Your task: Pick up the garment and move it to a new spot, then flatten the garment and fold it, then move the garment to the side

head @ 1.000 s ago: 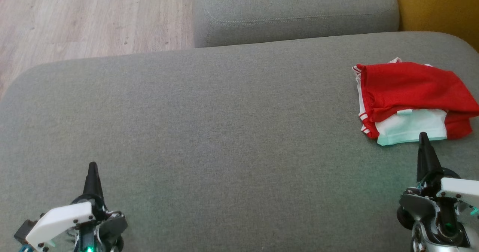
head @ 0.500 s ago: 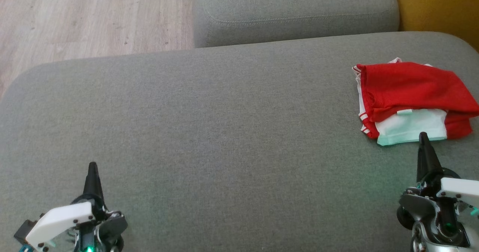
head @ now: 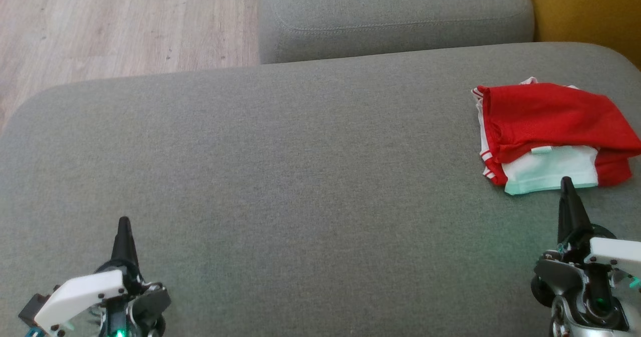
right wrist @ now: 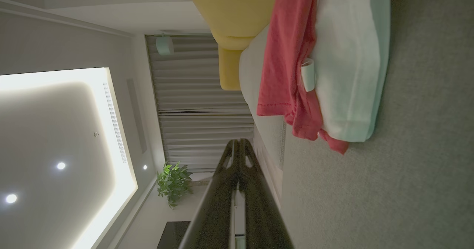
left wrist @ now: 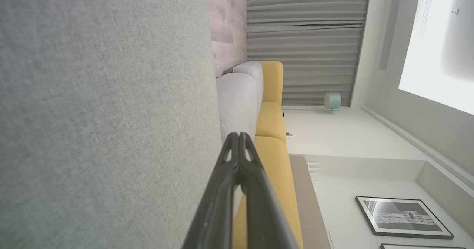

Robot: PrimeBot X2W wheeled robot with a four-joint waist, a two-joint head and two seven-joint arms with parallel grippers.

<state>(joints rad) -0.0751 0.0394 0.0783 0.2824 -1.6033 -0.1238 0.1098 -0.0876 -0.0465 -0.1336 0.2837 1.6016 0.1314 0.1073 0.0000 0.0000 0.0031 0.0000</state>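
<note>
Head view first: where is the garment (head: 551, 121)?

On the grey cushion (head: 300, 177), far over on the robot's right, near that end of the cushion. It lies in a folded heap, red on top, with a white panel showing on the near side and red-and-white stripes at its left edge.

And the grippers?

The right gripper (head: 566, 181) points up the view, its tip just beside the white panel's near edge. I cannot tell whether it touches the cloth. Its two fingers are pressed together and hold nothing. The left gripper (head: 123, 221) sits low on the left, well apart from the garment, closed and empty over bare cushion.

Beyond the cushion?

A second cushion (head: 390, 16) lies behind it, with wood floor (head: 100, 21) at the upper left and a yellow sofa (head: 586, 6) at the upper right.

Left wrist view?

The left gripper (left wrist: 239, 135) has its fingers meeting at the tips, with nothing between them. The cushion runs down the left side. Past the tips stand the sofa, a grey curtain (left wrist: 307, 38) and a framed picture (left wrist: 401, 217) on a white wall.

Right wrist view?

The right gripper (right wrist: 239, 141) is closed, tips touching. The garment lies on the cushion ahead and off to one side, apart from the tips here. Red cloth drapes over the white panel, with a small white tag where they meet. A plant (right wrist: 174, 182) shows near the curtain.
</note>
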